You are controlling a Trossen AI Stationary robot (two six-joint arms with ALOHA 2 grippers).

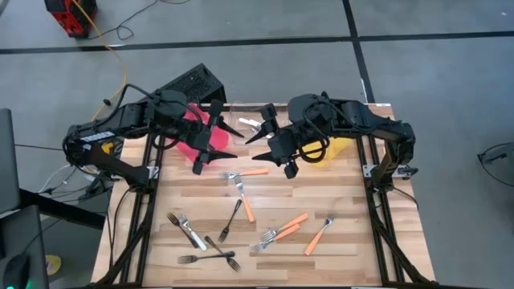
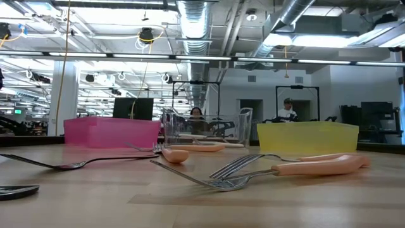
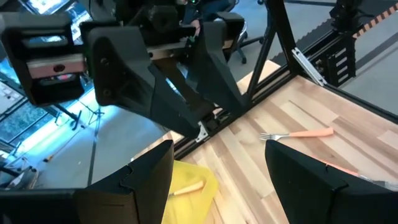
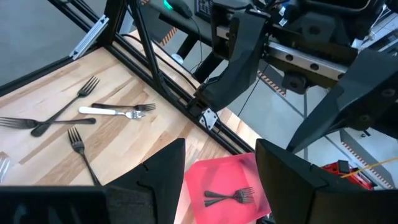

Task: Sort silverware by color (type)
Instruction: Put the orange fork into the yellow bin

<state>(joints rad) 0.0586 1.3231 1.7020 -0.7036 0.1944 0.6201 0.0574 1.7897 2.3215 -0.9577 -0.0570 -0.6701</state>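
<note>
**Reporter:** Where were the two arms when this was taken?

**Photographer:** Both hung over the far edge of the desk (image 1: pixel 345 201). The left gripper (image 1: pixel 210 147) was above the red bin (image 1: pixel 186 136), fingers (image 3: pixel 146 180) spread wide with nothing between them. The right gripper (image 1: pixel 273 136) was poised just beside it, near the yellow bin (image 1: pixel 341 147), its fingers (image 4: pixel 161 174) also apart and empty.

**Reporter:** And the silverware?

**Photographer:** Mostly loose on the desk. Two black forks (image 1: pixel 210 255) crossed near the front left corner, with a silver fork (image 1: pixel 187 231) just beyond them and another black fork (image 1: pixel 230 220) toward the middle. Orange-handled forks (image 1: pixel 281 233) lay right of centre toward the front edge, one more (image 1: pixel 319 236) beside them, one (image 1: pixel 245 204) in the middle, and one (image 1: pixel 247 172) nearer the far edge, below the grippers.

**Reporter:** Had anything been sorted?

**Photographer:** The right wrist view showed two black forks in the red bin (image 4: pixel 229 196). The left wrist view showed an orange-handled piece in the yellow bin (image 3: pixel 186 188). From desk level, the clear bin (image 2: pixel 205 128) stood between the red and yellow ones along the far edge; its contents I could not make out.
</note>
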